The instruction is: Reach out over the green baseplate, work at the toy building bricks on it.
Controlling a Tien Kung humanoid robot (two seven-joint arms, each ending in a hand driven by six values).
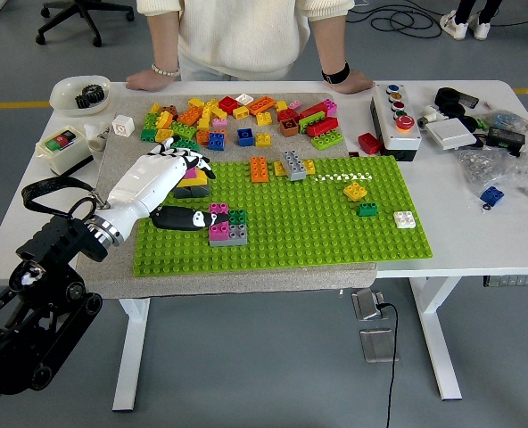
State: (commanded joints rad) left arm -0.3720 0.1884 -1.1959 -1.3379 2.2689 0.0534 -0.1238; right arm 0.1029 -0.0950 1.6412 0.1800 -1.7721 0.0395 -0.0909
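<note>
The green baseplate (335,227) lay on a grey mat (121,156) on the white table (478,241). The robot's left hand (157,183) hovered over the left part of the plate, its fingers (188,160) slightly spread and relaxed, holding nothing. The fingertips were above a pink and yellow brick (193,176), but I could not tell if they touched it. Just beside the thumb (182,219) stood a small block of pink, green and grey bricks (226,226). A pile of loose bricks (246,120) lay behind the plate. A person (237,36) stood at the far side, both hands resting on the table edge.
</note>
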